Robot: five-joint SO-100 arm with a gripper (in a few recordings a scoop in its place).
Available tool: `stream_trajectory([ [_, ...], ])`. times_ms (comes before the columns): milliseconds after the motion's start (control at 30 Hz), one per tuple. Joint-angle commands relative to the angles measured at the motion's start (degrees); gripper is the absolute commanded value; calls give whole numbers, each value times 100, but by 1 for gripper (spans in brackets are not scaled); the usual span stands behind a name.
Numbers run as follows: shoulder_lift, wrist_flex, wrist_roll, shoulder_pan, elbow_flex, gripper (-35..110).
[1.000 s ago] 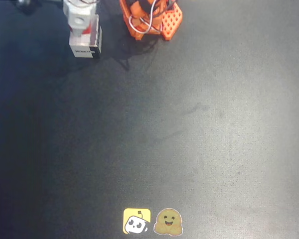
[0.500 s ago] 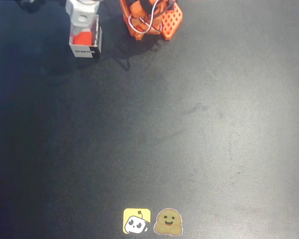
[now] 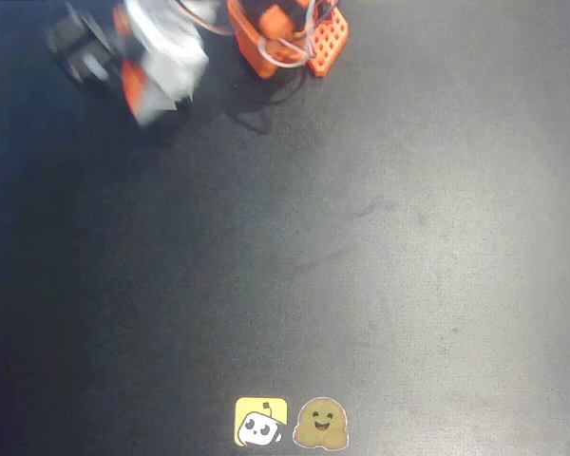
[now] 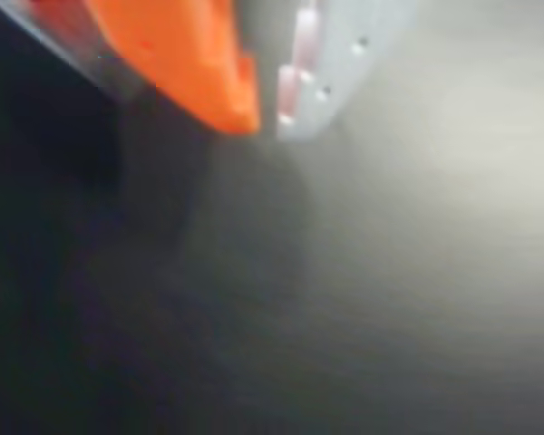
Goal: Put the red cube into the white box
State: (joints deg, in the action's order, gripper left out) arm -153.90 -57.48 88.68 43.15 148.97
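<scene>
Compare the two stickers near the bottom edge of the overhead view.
The yellow sticker is square; the brown sticker is a rounded blob. The yellow sticker carries a small white figure; the brown sticker is itself a smiling face. Both lie flat, side by side, on the dark table, about equal in size.
</scene>
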Motion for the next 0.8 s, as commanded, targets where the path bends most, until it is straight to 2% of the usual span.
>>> stream_trajectory([
  [0,-97,519,-519,-1450,44,0],
  [200,-853,853,-1028,-3138,413,0],
  [333,-2435,545,-1151,-3806,1257,0],
  [367,-2918,334,-1160,-3885,1468,0],
  [600,-2927,97,-967,-4096,2030,0],
  [767,-2927,-1169,-967,-4017,2030,0],
])
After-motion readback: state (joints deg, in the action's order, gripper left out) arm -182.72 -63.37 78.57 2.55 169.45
